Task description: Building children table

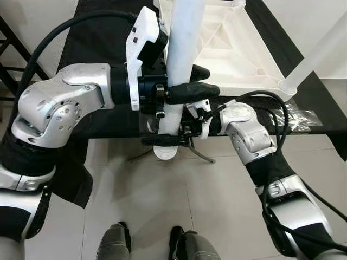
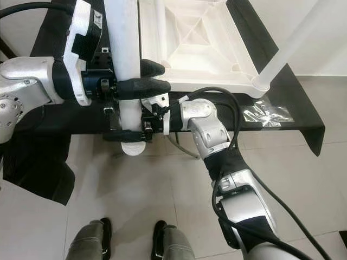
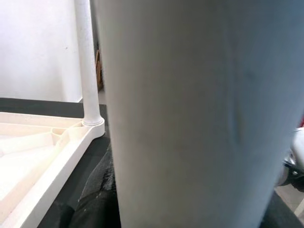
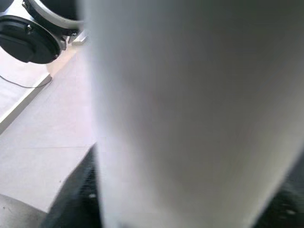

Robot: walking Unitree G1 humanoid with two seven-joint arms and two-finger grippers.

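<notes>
The white table leg (image 1: 184,59) stands nearly upright in front of us, held at the near edge of the black surface (image 1: 103,116), with its rounded lower end (image 1: 165,151) hanging just past that edge above the tiled floor (image 1: 179,200). Our left hand (image 1: 192,81) is closed around the leg at mid-height, its black fingers (image 1: 195,91) wrapped across the front of the tube. Our right hand (image 1: 171,138) grips the same leg lower down, near its bottom end, one black finger lying across the tube just above the rounded tip. Both wrist views present the pale tube pressed close against the lens. The upturned white tabletop (image 2: 200,43) lies on the black surface just behind the leg, ribbed underside up. A second white leg (image 2: 293,46) is already seated in the tabletop's right corner socket and leans away to the right. A clear plastic bag (image 2: 265,115) lies on the surface near that corner.
</notes>
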